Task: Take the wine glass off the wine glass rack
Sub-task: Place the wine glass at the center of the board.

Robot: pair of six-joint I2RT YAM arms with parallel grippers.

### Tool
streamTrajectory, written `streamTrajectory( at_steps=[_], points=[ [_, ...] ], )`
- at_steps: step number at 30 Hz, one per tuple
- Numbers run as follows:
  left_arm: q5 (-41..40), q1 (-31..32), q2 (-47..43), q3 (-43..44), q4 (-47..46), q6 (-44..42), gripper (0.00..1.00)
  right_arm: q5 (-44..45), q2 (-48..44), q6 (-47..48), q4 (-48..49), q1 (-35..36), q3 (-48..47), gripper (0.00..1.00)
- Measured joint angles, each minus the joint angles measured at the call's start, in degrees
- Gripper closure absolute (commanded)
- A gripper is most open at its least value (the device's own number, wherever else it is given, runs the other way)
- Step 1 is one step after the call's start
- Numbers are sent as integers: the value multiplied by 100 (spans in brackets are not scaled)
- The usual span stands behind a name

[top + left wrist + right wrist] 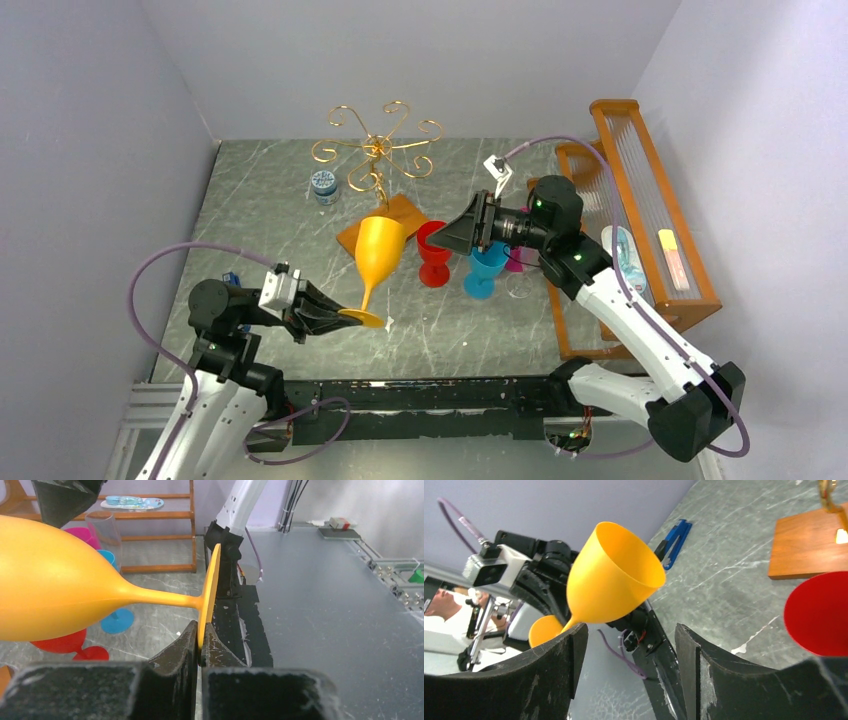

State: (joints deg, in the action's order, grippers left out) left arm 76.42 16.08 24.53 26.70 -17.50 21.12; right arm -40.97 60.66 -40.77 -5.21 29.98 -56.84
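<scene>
Left end effector [334, 318], lower left of the overhead frame, pinches the foot rim of the yellow wine glass [379, 252], tilted mid-frame, off the gold wine glass rack [377, 150] at upper centre. Right end effector [446, 238], centre right, gapes wide, empty.

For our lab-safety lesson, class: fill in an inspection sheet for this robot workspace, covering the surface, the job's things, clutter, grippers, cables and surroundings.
Surface: grey marbled table, white veins.
Job's things: yellow wine glass tilted in the air, off the gold wine glass rack.
Clutter: red glass, blue glass, pink glass, clear glass, small jar, orange wooden frame at the right.
Grippers: left gripper shut on the rim of the yellow glass's foot; right gripper open, holding nothing.
Cables: a purple cable loops off each arm.
Surroundings: plain pale walls.
</scene>
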Motion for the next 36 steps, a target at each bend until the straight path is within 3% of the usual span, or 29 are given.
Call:
streamTrajectory(
  at_steps=[8, 12, 14, 20, 23, 26, 30, 36],
  points=[
    [354, 282, 177, -341, 138, -992, 95, -538, 63, -164, 525, -2, 136, 30],
    [472, 505, 538, -328, 603, -1947, 95, -603, 262, -256, 682, -2, 136, 30],
    [568, 584, 719, -273, 1108, -2610, 95, -623, 391, -321, 743, -2, 133, 36],
    [981, 669, 1615, 745, 4297, -6297, 95, -944, 861, -879, 1067, -2, 144, 42],
    [1062, 671, 2529, 1445, 6502, -8767, 95, -1034, 826, -887, 1043, 0, 142, 42],
    [1093, 667, 3394, 1906, 8026, -10435, 95, -1137, 769, -861, 1008, 26, 94, 42],
    [1102, 660, 3493, 1934, 9077, -11505, 95, -1235, 730, -780, 916, 31, -37, 42],
    [1110, 608, 3276, 1954, 9641, -11895, 95, -1373, 697, -745, 846, 61, -50, 42]
  ],
)
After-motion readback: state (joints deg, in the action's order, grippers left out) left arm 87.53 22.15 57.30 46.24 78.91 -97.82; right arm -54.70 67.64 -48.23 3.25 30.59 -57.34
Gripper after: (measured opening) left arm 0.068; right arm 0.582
